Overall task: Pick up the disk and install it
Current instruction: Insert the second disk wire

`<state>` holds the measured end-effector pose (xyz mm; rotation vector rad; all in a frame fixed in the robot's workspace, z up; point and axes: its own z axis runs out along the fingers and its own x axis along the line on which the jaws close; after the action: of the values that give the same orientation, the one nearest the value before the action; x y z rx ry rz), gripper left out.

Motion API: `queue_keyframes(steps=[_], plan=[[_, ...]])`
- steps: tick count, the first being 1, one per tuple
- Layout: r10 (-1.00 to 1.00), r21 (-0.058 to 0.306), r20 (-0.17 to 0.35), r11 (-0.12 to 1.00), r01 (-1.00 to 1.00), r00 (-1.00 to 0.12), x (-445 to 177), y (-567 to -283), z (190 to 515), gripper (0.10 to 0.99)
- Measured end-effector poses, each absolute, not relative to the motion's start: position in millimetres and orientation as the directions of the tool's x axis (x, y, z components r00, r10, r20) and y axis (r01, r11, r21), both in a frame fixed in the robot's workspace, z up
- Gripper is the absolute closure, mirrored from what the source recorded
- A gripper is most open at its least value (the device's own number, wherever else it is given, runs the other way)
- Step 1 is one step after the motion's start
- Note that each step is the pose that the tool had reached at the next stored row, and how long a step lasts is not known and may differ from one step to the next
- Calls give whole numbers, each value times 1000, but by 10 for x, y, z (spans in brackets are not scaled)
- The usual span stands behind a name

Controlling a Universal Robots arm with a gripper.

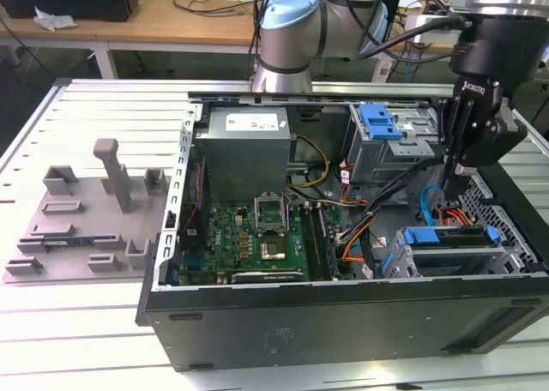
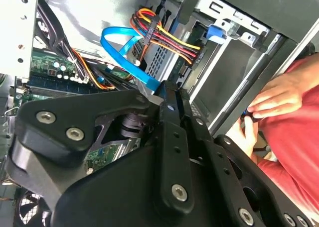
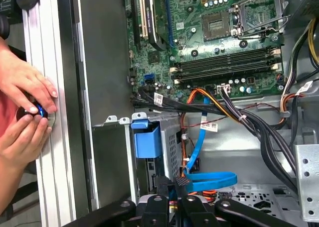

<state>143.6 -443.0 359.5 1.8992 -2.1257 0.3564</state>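
The arm is hanging its gripper point(image 1: 453, 178) over the right end of the open computer case point(image 1: 343, 314) in the exterior view, fingers pointing down toward the cables just behind the near-right drive bay. The fingers are sitting close together, nearly closed, and are most likely holding something thin; in both wrist views the tips are lying beside the blue flat cable point(image 3: 209, 179) and the bundle of red, yellow and orange wires point(image 2: 169, 38), contact not clear.

The disk point(image 1: 450, 241) is sitting in the near-right bay of the case, its blue bracket showing along the top edge.

The grey fixture plate point(image 1: 86, 224) is lying on the table left of the case.

A person's hands point(image 3: 25, 112) are working at the aluminium table edge outside the case wall.
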Motion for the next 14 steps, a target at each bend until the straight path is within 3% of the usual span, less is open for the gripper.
queue_keyframes(steps=[5, 9, 14], plan=[[-934, -60, 334, 112, -992, -126, 1401, -4462, 3595, 925], [-949, -56, 289, 115, -992, -126, 1395, -4559, 3594, 925], [-973, -44, 192, 120, -992, -126, 1394, -4808, 3592, 925]])
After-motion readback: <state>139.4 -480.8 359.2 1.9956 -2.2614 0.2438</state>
